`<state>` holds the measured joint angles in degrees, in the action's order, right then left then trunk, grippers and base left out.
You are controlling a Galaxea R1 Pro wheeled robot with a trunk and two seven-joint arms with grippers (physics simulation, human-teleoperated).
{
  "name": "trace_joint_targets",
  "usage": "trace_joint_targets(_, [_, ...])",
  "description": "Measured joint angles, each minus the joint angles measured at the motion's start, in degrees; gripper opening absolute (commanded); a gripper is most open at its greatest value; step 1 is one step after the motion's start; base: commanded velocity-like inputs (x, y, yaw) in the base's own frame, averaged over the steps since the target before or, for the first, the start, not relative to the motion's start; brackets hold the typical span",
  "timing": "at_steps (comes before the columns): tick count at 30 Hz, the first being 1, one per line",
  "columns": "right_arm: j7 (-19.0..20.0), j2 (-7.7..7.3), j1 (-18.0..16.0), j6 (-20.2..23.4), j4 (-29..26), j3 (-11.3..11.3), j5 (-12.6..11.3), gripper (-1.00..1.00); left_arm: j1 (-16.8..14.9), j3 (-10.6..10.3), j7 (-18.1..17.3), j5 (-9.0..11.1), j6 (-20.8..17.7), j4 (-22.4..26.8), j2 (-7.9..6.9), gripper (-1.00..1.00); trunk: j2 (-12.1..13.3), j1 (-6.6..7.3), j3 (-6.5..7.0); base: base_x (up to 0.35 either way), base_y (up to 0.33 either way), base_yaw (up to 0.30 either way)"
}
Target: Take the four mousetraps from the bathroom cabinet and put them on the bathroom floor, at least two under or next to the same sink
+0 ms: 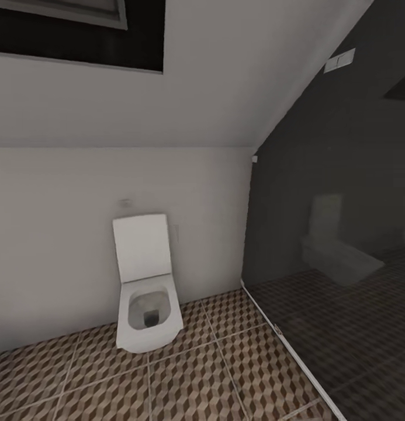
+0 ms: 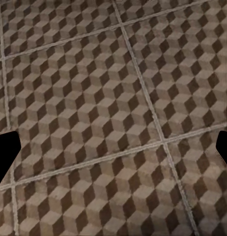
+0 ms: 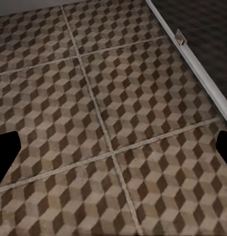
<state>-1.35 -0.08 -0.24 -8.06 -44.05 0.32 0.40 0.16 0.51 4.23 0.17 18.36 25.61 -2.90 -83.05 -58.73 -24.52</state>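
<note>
White toilet (image 1: 145,286) w/ lid up stands on floor (image 1: 225,374) by wall; both grippers' finger tips (image 2: 6,153) (image 3: 6,156) wide apart, holding nothing.

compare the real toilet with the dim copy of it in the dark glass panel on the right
The toilet is bright white with sharp edges; its reflection in the glass panel is grey and blurred. The toilet faces the camera, showing the bowl opening; the reflection shows in side profile. The toilet looks larger than the reflection. Both have the lid raised and stand over the cube-patterned bathroom floor.
</note>
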Motion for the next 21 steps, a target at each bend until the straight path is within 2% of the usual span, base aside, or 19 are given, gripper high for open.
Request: trace_joint_targets(21, [0.0, -0.01, 0.0, -0.1, 0.0, 0.0, 0.0, 1.0, 0.0, -0.1, -0.1, 0.0, 0.4, 0.0, 0.0, 1.0, 0.0, 0.0, 0.0, 0.0, 0.0, -0.274])
